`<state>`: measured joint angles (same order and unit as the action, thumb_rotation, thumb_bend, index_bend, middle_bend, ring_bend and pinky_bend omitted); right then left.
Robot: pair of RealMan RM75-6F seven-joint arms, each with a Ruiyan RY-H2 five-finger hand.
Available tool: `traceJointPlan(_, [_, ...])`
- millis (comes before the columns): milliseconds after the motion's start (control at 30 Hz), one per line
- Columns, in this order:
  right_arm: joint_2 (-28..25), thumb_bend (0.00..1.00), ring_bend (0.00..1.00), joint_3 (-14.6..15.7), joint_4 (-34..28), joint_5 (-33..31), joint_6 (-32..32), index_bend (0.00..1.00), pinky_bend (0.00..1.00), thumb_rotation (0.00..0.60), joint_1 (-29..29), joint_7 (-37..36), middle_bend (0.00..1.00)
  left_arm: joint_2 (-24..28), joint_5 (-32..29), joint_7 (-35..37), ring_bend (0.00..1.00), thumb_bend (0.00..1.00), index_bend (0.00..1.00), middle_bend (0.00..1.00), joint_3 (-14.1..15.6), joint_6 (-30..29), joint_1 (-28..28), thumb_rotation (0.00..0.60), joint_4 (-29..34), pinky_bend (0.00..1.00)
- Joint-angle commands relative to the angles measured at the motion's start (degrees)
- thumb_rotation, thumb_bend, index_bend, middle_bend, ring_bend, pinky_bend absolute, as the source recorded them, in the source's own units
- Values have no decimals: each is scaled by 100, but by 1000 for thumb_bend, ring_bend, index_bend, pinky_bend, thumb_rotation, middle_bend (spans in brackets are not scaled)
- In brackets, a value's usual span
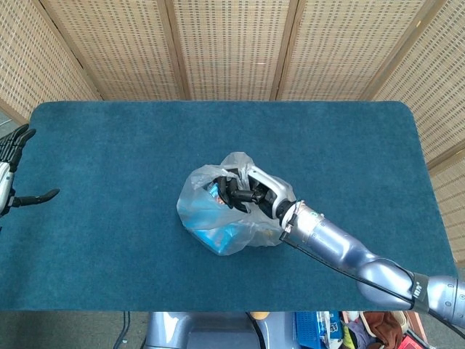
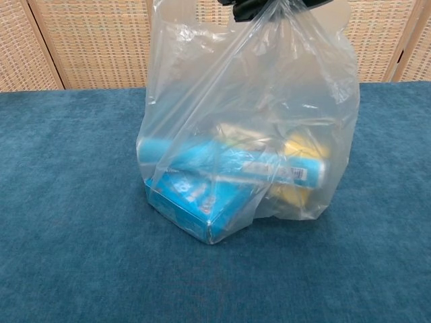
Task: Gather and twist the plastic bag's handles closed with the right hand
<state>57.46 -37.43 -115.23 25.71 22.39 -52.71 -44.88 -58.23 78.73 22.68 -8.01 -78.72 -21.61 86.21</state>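
on the blue table [image 1: 109, 240], right hand [image 1: 243, 190] clenches the plastic bag's handles [image 2: 259, 15].

You won't find any text you can read here. Inside the plastic bag [image 2: 249, 128], the blue box [image 2: 195, 202] carries white and red printing, and the tube-shaped packet [image 2: 296, 171] has a small white label with dark marks, but both are too blurred behind the film to make out.
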Motion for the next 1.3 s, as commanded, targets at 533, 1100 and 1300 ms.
traceJointPlan(533, [-444,1000,721,176,-244,33,385,671,930,600,-285,447,752,-703,-437,-540,0,117,0,0,153,-435,848,600,-362,20])
traceJointPlan(1100, [-1012,1000,723,-145,-448,-495,687,670,938,600,-750,534,752,-800,-305,-393,0,116,0,0,34,-195,860,600,-587,18])
traceJointPlan(1300, [-1227,1000,723,-246,-471,-918,723,670,939,600,-1020,483,752,-793,-298,-360,0,117,0,0,0,-103,863,600,-600,18])
